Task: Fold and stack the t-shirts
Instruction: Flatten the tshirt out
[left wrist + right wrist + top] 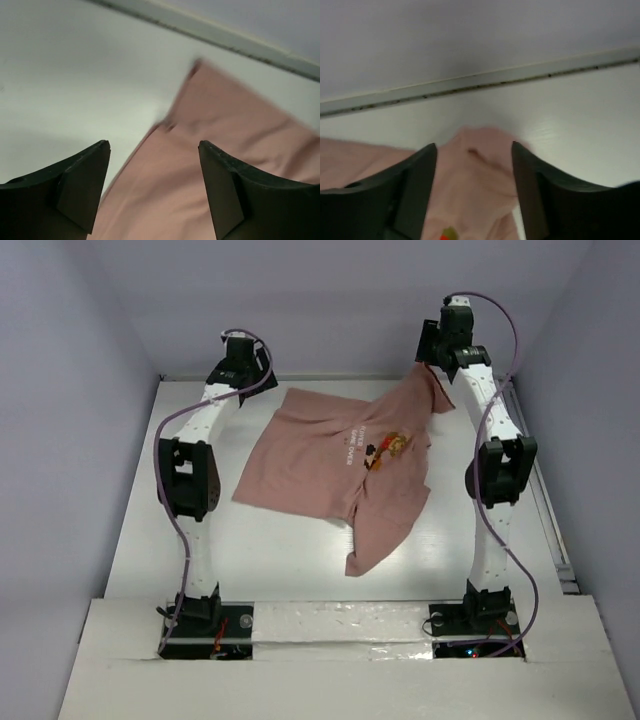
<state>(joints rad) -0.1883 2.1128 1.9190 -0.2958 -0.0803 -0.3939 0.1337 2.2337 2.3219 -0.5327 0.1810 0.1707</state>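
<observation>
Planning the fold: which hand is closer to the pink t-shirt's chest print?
The right hand: its view catches the red-and-yellow print on the salmon-pink cotton t-shirt; the left hand sees only plain fabric.

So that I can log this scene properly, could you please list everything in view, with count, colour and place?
t-shirt: one, dusty pink with a small chest print, lying rumpled across the middle of the table.
table: one, white, beneath everything.
walls: three, pale lavender-grey, around the table.
cables: two, purple, looping along the arms.
left arm: one, white and black, left side.
right arm: one, white and black, right side.
left gripper: one, black, open by the shirt's far left corner.
right gripper: one, black, open at the shirt's far right corner.
</observation>
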